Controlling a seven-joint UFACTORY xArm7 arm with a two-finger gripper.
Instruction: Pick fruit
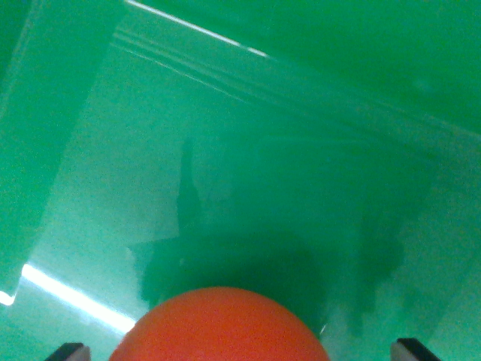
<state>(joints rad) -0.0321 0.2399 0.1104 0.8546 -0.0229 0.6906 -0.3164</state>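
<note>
A round orange-red fruit (222, 327) fills the bottom middle of the wrist view, cut off by the lower edge. It lies on the glossy floor of a green bin (248, 188) and casts a dark shadow behind it. My gripper (242, 351) straddles the fruit. Only the dark fingertips (69, 351) show, one in each bottom corner. A visible gap separates each tip from the fruit's sides, wider on the wrist view's right, so the gripper is open.
Green bin walls (353, 53) rise at the top of the view, and another wall (37, 135) stands along the left. Bright light streaks reflect off the floor at the lower left and the top.
</note>
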